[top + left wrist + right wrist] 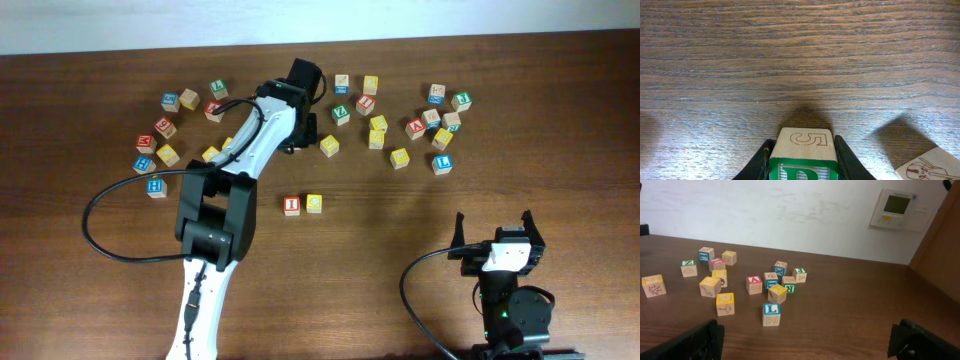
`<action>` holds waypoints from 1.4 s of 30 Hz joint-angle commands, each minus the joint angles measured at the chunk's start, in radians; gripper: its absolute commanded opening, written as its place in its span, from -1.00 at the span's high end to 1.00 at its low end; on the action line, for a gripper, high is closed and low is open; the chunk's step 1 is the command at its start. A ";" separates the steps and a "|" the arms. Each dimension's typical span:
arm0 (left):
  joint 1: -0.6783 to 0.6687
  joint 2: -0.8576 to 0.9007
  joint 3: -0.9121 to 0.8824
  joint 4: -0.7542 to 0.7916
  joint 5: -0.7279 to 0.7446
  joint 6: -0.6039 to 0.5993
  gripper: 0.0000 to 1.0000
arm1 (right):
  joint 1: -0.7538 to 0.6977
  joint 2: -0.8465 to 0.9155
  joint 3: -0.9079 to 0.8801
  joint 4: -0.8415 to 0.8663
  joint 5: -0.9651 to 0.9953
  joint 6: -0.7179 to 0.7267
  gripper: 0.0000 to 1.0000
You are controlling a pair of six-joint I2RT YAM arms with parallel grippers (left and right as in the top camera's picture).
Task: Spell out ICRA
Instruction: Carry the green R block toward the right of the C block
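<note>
We read this as a robotics lab room: two robot arms (pixel 215 225) at a dark wood table (pixel 80 300), looping cable (pixel 95 215), plain white wall (pixel 765 210), wall thermostat panel (pixel 896 209).

Between the fingers of our left gripper (pixel 801 165) sits the R cube (pixel 805 145), a second cube (pixel 930 168) just right of it. Behind the hand, the I (pixel 292 205) and C (pixel 314 203) lie side by side, the I leftmost. The A (pixel 415 128) lies well off to our hand's right.
</note>
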 commanded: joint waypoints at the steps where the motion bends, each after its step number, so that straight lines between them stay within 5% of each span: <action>1: -0.002 0.008 0.003 -0.005 -0.014 -0.007 0.50 | -0.007 -0.008 -0.007 -0.004 0.008 0.000 -0.97; 8: -0.002 -0.100 0.005 -0.037 0.044 -0.007 0.49 | -0.007 -0.008 -0.007 -0.004 0.008 0.000 -0.97; 19: -0.049 -0.196 0.005 -0.246 0.434 -0.007 0.53 | -0.007 -0.008 -0.007 -0.004 0.008 0.000 -0.97; 23: -0.169 -0.195 0.003 -0.306 0.411 -0.011 0.53 | -0.007 -0.008 -0.007 -0.004 0.008 0.000 -0.97; 29: -0.327 -0.191 -0.006 -0.340 0.187 -0.148 0.52 | -0.007 -0.008 -0.007 -0.004 0.008 0.000 -0.97; 42: -0.340 -0.184 -0.220 -0.144 0.044 -0.263 0.51 | -0.007 -0.008 -0.007 -0.004 0.008 0.000 -0.97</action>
